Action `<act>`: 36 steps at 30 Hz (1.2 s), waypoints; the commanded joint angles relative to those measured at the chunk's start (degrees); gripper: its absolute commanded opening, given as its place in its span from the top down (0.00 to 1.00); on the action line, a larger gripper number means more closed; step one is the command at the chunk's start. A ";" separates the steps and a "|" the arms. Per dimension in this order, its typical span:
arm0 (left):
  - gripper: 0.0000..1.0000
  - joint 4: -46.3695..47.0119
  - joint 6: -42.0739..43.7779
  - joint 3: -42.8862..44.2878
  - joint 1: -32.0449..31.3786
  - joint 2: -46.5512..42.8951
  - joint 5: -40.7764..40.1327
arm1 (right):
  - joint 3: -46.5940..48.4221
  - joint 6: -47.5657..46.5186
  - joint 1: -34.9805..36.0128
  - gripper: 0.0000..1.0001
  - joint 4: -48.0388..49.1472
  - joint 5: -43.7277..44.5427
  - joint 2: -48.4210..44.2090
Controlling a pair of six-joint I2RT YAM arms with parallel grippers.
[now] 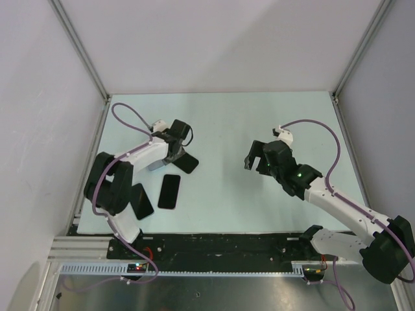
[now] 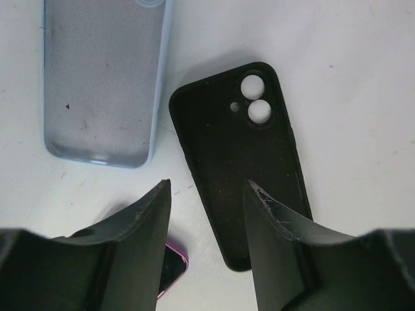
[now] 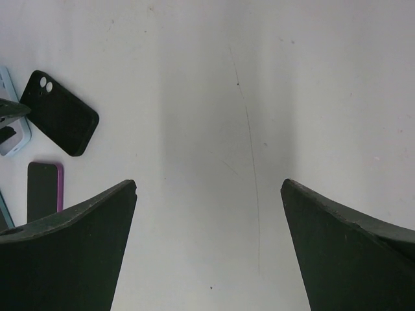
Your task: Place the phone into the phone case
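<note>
While L end effector (image 2: 207, 185) gapes, phone case (image 2: 102, 84) lies nr blk case (image 2: 241, 155).

You look down on a pale table (image 1: 259, 116) boxed in on three sides by plain white walls: the back wall (image 1: 220, 39) beyond its far edge, the left wall (image 1: 39, 129) and the right wall (image 1: 389, 142) along its sides. Grey metal posts (image 1: 81, 48) rise from the table's two far corners. Along its near edge you have a black strip (image 1: 227, 245), then a toothed rail (image 1: 220, 272) and a dull steel sheet (image 1: 227, 295). The light is even and soft. Up close, the table top shows you a thin curved scratch (image 3: 249, 142) and a few dark specks (image 3: 237, 83).
</note>
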 commanded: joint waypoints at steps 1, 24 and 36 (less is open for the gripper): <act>0.49 0.35 -2.42 2.99 1.50 2.84 0.24 | 0.89 0.18 -0.05 0.00 -0.94 0.72 -1.38; 0.95 0.51 -7.45 0.79 1.43 6.86 5.39 | -0.17 -0.07 -1.22 0.00 -1.23 -0.15 -1.76; 1.00 0.17 -14.61 -0.32 -7.93 0.12 10.21 | -0.55 0.43 -2.26 0.00 -1.72 0.44 -2.09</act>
